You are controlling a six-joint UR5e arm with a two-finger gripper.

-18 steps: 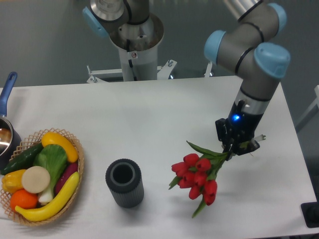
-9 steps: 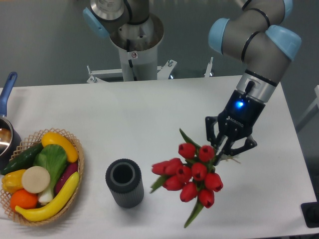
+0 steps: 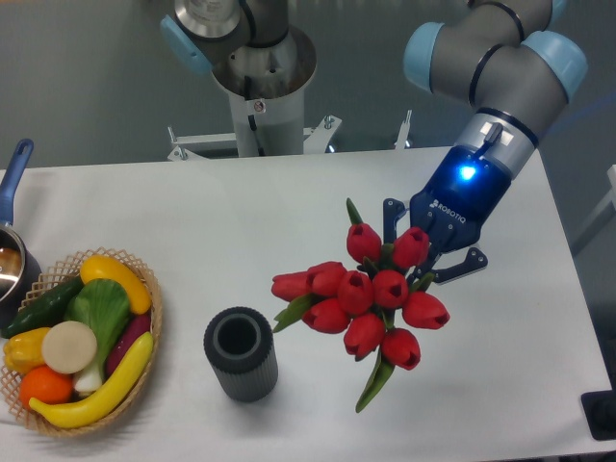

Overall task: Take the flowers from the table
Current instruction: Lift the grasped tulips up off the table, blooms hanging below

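a: in the camera view, where are the flowers [image 3: 371, 303]?

b: right of the dark cup [image 3: 241, 353], above the surface [image 3: 289, 212]. the jaws pinch hidden stems.

a: risk?

b: stems might slip; heads could hit the cup.

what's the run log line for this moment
phase: lift | gripper: shut on flowers | flowers: off the table, blooms toward camera | vase: upright, empty
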